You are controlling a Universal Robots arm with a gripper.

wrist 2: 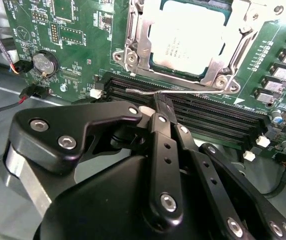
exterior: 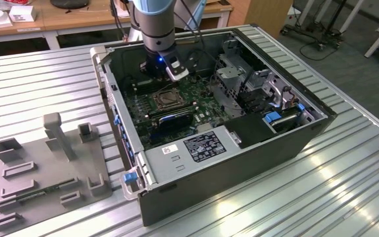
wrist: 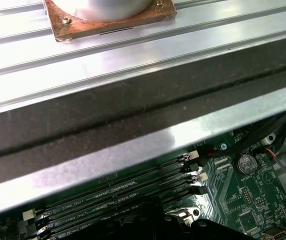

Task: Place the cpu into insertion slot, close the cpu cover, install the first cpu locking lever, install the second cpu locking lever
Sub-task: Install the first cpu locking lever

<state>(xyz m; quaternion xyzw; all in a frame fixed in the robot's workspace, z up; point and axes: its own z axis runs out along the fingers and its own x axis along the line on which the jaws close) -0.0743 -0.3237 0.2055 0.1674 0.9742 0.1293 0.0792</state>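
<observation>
In the second wrist view the cpu (wrist 2: 188, 37) lies flat in the insertion slot, its silvery top showing through the cut-out. The cpu cover (wrist 2: 133, 52) lies down over it as a metal frame around its edges. A thin wire cpu locking lever (wrist 2: 198, 91) runs along the socket side nearest the memory slots. My gripper (wrist 2: 159, 105) is shut, its black fingertips pressed together right at this lever and touching it. In the exterior view my gripper (exterior: 173, 78) reaches down into the open computer case, just behind the insertion slot (exterior: 166, 98).
Long black memory slots (wrist 2: 208, 115) lie directly beside the lever. A coin battery (wrist 2: 45, 62) sits on the green board. The case wall (wrist: 133, 115) stands close by. A drive cage (exterior: 242, 84) rises at the exterior view's right. A grey fixture plate (exterior: 45, 168) lies outside the case.
</observation>
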